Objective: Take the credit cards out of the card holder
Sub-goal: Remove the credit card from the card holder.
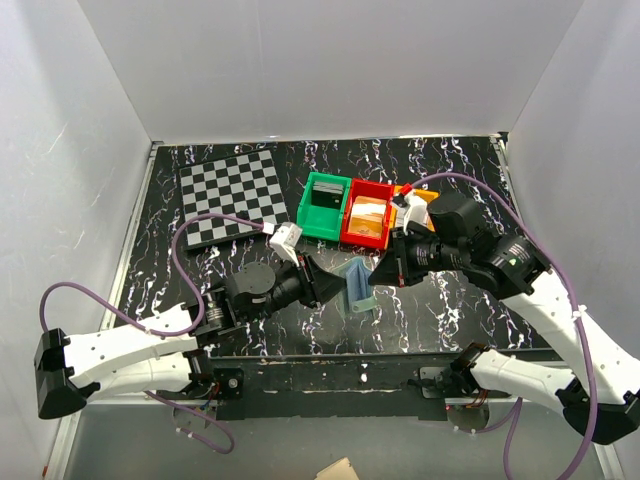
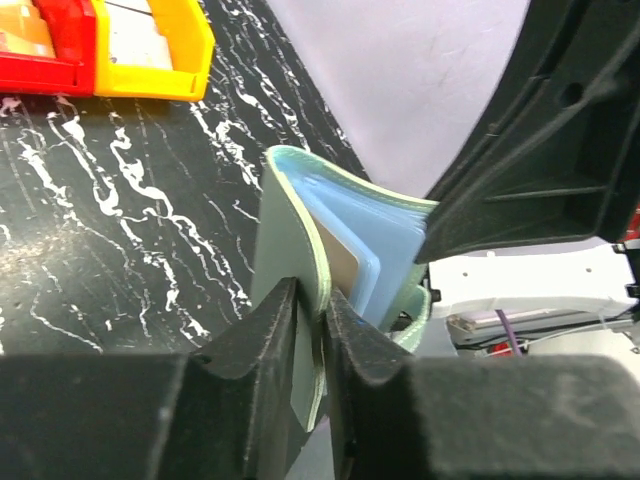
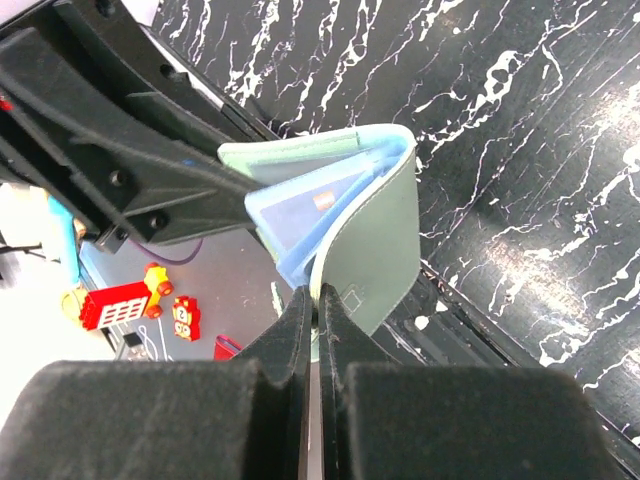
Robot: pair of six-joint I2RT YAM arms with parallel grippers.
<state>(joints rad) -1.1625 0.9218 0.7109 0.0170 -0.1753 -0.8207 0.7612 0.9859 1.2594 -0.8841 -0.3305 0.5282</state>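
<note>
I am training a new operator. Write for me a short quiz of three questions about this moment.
1. True or false: the card holder is folded shut.
2. Which one pinches a flap of the holder: the left end effector or the right end effector? A) left only B) right only C) both
3. Fill in: a card sits ___ a pocket of the holder, not yet taken out.
Key: 1 false; 2 C; 3 inside.

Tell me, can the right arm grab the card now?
Probably not: the right gripper is clamped on one wallet flap, the left gripper on the other, so neither is free for the card.
</note>
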